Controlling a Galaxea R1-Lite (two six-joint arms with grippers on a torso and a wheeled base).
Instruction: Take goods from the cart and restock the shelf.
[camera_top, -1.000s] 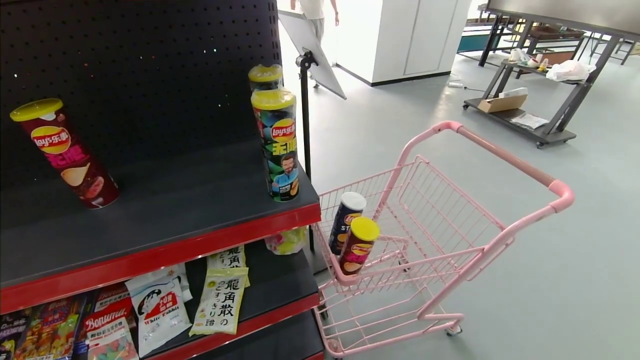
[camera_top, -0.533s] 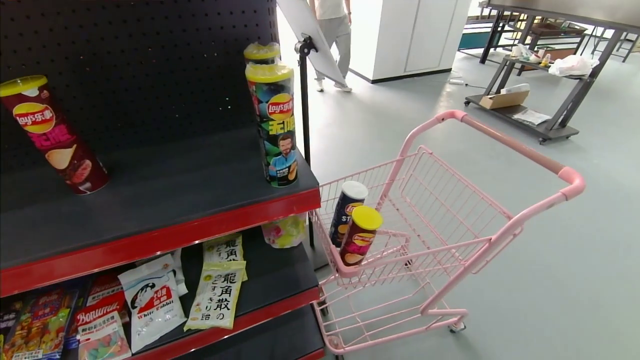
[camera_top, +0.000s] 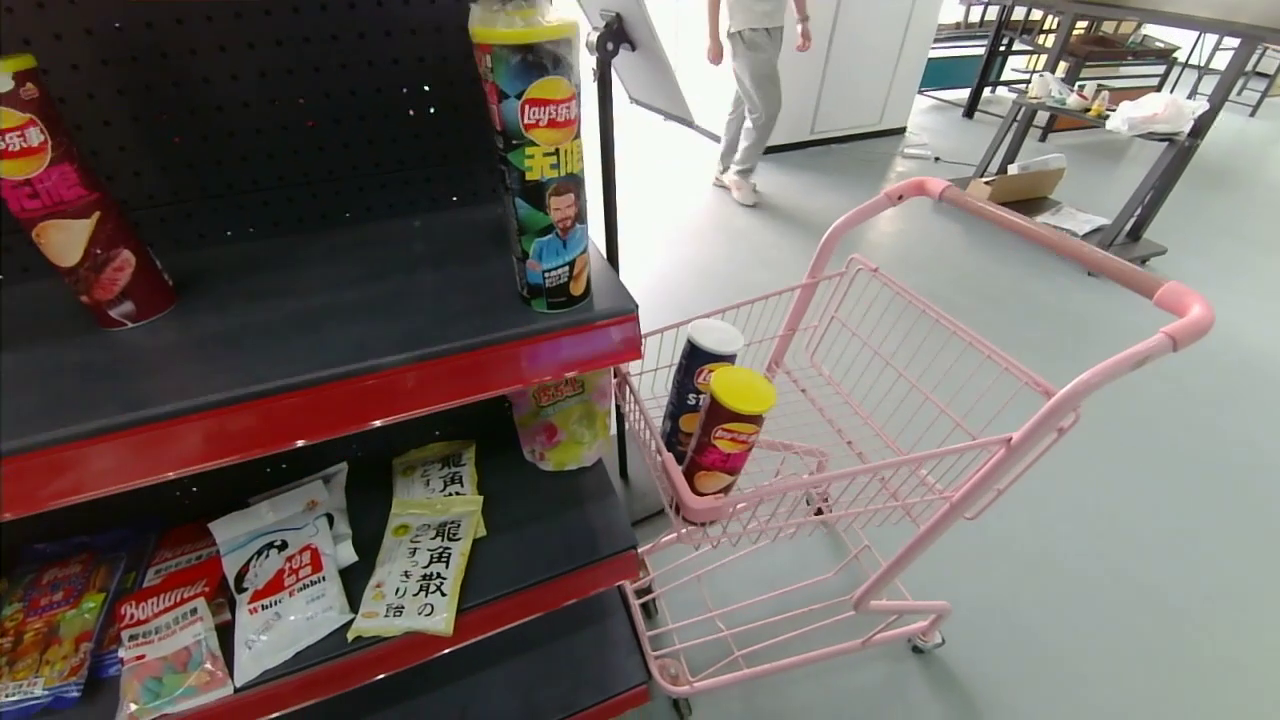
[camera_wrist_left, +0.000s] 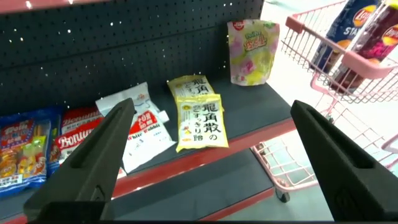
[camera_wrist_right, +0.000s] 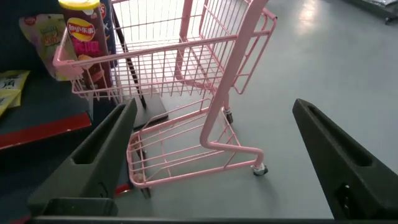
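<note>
The yellow-lidded dark red crisp tube (camera_top: 728, 432) stands in the near left corner of the pink wire cart (camera_top: 1010, 345). It leans against the basket wall and touches a white-lidded dark blue tube (camera_top: 698, 385) just behind it. Judged by its look, it is a light cardboard cylinder: stiff enough to lift, glossy and likely to slip, and easily dented by a hard squeeze. The best hold is probably around the middle of the body, below the lid, which might pop off. The left gripper (camera_wrist_left: 212, 104) and right gripper (camera_wrist_right: 214, 102) are both spread wide and hold nothing. The black upper shelf board with a red front edge (camera_top: 300, 400) is flat, with bare room between a dark red tube (camera_top: 70, 230) at far left and a tall green-and-blue tube (camera_top: 545, 170) at its right end, just beside the cart
</note>
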